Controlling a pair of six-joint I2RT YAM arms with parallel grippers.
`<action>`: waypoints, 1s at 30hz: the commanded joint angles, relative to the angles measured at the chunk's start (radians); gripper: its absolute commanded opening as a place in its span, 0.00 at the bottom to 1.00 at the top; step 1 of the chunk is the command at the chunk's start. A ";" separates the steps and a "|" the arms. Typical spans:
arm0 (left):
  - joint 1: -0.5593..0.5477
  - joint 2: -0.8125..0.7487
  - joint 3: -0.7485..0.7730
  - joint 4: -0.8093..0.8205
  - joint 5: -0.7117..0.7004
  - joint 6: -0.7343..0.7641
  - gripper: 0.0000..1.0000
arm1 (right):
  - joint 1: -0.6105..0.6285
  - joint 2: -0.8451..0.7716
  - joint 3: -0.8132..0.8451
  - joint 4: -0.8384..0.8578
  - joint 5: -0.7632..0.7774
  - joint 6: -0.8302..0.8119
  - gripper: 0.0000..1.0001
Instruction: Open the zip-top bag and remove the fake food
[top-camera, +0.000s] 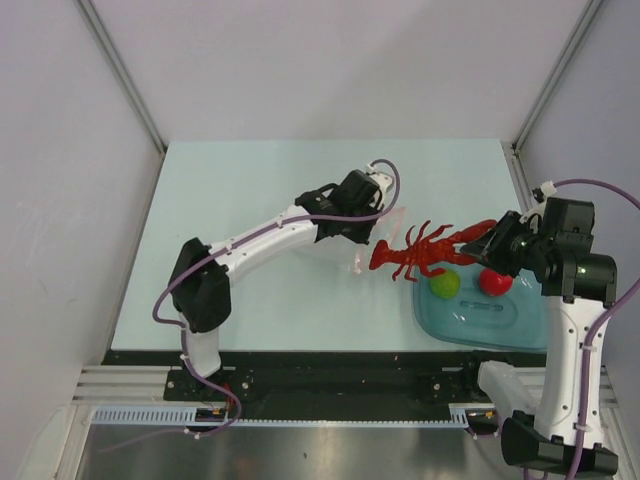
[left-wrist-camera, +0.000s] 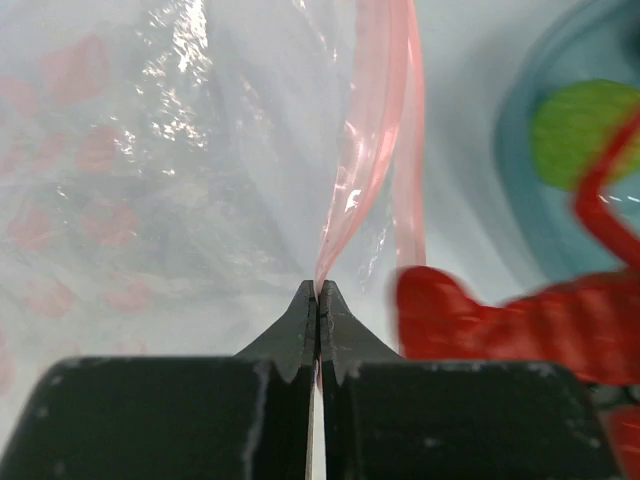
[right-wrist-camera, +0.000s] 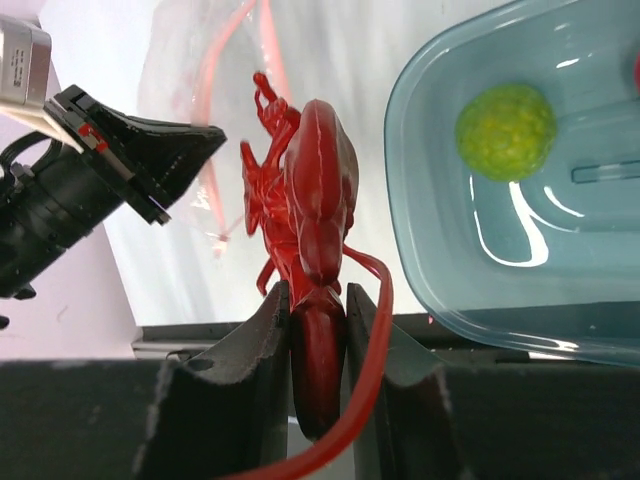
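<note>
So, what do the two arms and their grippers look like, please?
The left arm and right arm have white links and bulky black joints, with a thin purple cable along each. The left gripper and right gripper are black, each with two wedge-shaped fingers.

Lobster (top-camera: 428, 252) between bag (top-camera: 362, 250) and tray (top-camera: 480, 325)

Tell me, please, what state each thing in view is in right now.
zip-top bag: mouth open, one zip edge pinched.
left gripper: shut on the bag.
lobster: gripped by a claw, beside the tray.
right gripper: shut on the lobster.
lime-green fruit: in the tray.
red fruit: in the tray.
</note>
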 joint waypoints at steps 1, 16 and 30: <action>0.049 -0.072 -0.024 -0.008 -0.123 0.050 0.00 | -0.011 -0.044 0.048 0.035 -0.018 -0.018 0.00; 0.165 -0.136 -0.064 -0.020 -0.219 0.070 0.00 | -0.065 0.071 0.148 -0.267 0.554 -0.012 0.00; 0.274 -0.193 -0.177 0.061 -0.068 0.074 0.00 | -0.076 0.048 0.074 -0.292 0.329 -0.107 0.00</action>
